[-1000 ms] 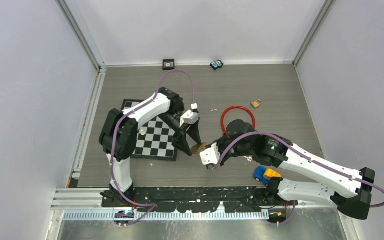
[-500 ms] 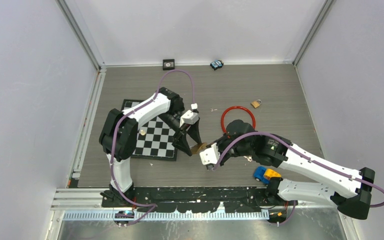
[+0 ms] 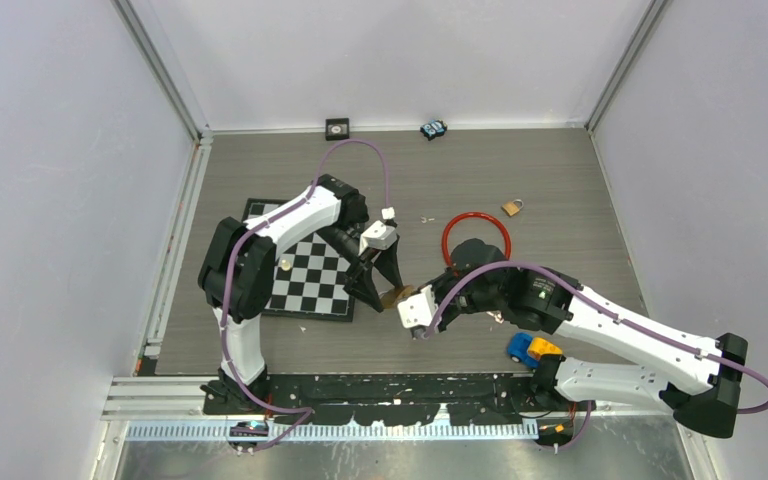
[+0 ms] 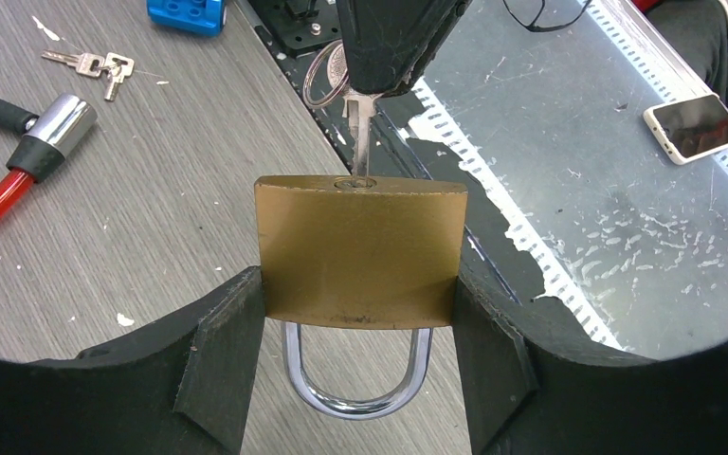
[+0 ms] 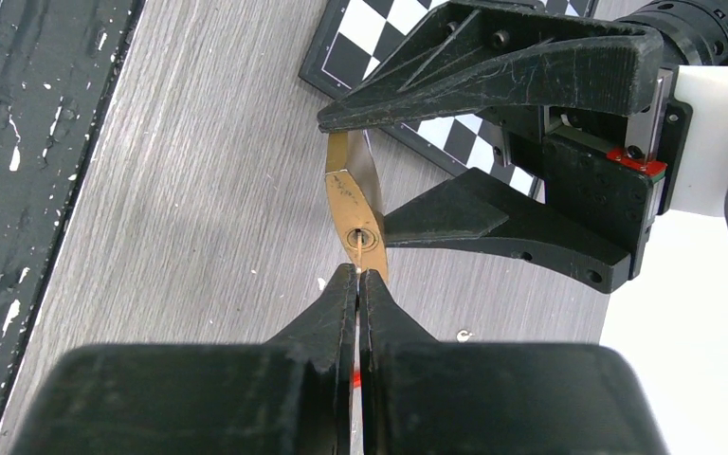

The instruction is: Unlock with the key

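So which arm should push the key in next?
The right one. Its jaws are shut on the key, and the key's tip sits right at the keyhole of the padlock. The left jaws are clamped on the padlock, holding it up off the table.

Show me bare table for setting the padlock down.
Free: the far stretch between chessboard and back wall; the right side beyond the small padlock. Crowded: the centre, where left claw and right claw meet at the brass padlock, beside the red cable lock.
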